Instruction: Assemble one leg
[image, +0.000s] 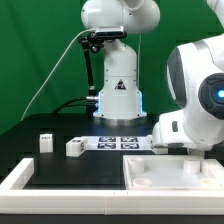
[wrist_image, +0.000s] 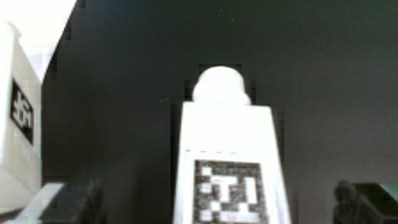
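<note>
Wrist view: leg (wrist_image: 228, 130) bearing black-and-white square tag (wrist_image: 226, 186) sits between fingers (wrist_image: 54, 205) of wide-open hand (wrist_image: 210, 202), not gripped.

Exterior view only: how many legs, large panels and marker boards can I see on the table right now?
Legs: 2
Large white panel: 1
Marker board: 1
Total: 4
The arm blocks part of the exterior view's right, so more may sit behind it.
</note>
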